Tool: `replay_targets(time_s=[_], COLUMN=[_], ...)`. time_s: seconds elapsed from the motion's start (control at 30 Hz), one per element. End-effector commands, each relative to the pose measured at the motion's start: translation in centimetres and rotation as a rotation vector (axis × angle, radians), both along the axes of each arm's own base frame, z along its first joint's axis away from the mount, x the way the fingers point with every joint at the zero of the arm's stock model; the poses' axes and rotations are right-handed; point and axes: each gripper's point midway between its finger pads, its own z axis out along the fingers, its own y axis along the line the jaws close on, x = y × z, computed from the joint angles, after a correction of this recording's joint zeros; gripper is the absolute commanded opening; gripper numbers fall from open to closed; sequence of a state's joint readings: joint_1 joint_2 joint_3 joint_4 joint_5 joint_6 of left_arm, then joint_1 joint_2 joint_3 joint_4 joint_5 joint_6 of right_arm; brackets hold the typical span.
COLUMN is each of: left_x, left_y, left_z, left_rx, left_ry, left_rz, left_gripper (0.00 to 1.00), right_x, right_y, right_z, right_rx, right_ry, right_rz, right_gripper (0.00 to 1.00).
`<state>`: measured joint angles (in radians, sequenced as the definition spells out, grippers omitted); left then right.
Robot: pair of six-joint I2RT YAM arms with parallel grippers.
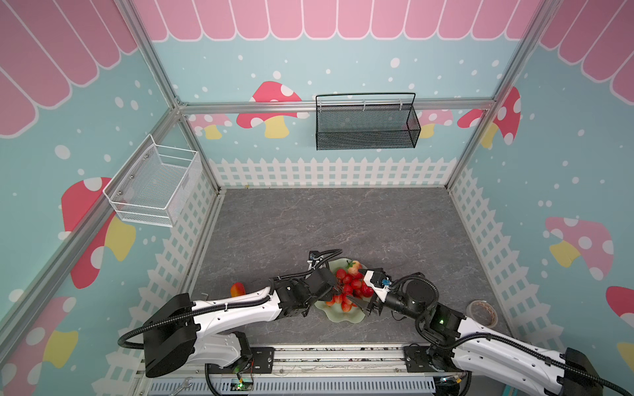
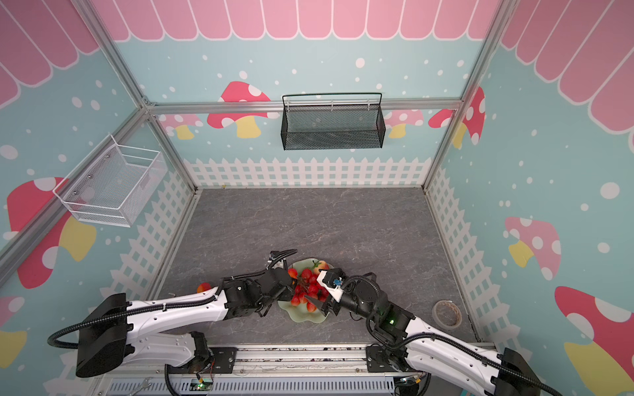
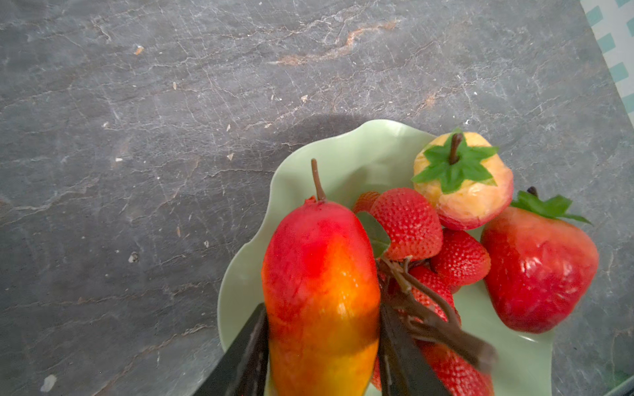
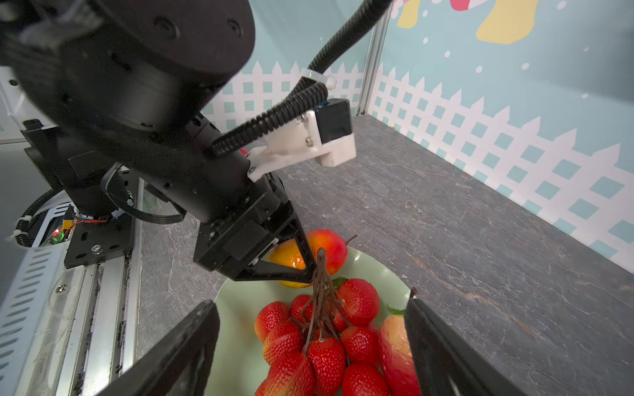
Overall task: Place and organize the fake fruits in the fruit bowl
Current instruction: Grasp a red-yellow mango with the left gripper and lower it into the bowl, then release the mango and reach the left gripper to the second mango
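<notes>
Now mango [image 3: 319,260] clamped in left gripper [image 3: 322,308], over fruit bowl [image 3: 343,161] rim

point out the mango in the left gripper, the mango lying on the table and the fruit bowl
gripped mango [image 3: 322,291], left wrist view, middle of its body
loose mango [image 1: 237,289], a top view, its centre
fruit bowl [image 1: 344,318], a top view, bare near rim

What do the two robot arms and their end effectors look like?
The left arm and right arm have white shells, black joints and black ribbed cable hoses. The left end effector and right end effector have black wedge-shaped fingers. A white bracket holds each wrist camera.
</notes>
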<state>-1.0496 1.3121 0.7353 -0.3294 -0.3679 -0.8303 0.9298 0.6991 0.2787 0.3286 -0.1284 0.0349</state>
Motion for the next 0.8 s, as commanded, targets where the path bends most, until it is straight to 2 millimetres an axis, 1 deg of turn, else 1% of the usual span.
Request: replay_targets(time_s=[0.0,0.2,0.33,0.47,0.57,0.63,0.7,0.73,0.77], left_x=[0.0,0.2,0.2,0.0,-0.1,0.0,0.2,0.3,0.5], left_y=[-0.6,-0.9,-0.7,-0.5,-0.1,0.8,2.6,4.1,6.2], left_z=[-0.1,-0.1,0.2,1.2,2.1,3.2,4.6,5.2,5.8], left_rx=[0.018,0.019,0.020,-0.011,-0.031,-0.031,-0.012,0.012,0.053], left_ry=[0.011,0.013,0.007,-0.005,-0.024,-0.054,-0.101,-0.126,-0.144], left_rz=[-0.014,-0.017,-0.008,-0.007,-0.003,0.012,0.050,0.089,0.147], left_gripper=[0.46,0.52,0.56,0.61,0.62,0.62,0.62,0.62,0.62], right_x=[0.1,0.1,0.1,0.0,-0.1,-0.6,-1.1,-1.4,-1.6], right_y=[-0.1,0.1,0.0,0.0,0.1,0.3,0.6,0.8,0.9], right_z=[1.2,1.0,1.0,1.3,1.3,1.5,1.9,2.1,2.2], right_rx=[0.031,0.025,0.025,0.033,0.033,0.038,0.050,0.052,0.052], right_ry=[-0.020,-0.015,-0.017,-0.022,-0.021,-0.025,-0.031,-0.033,-0.035], right_rz=[-0.003,0.002,0.000,0.003,0.012,0.039,0.079,0.097,0.113], right_gripper=[0.88,0.88,0.88,0.88,0.88,0.87,0.85,0.85,0.85])
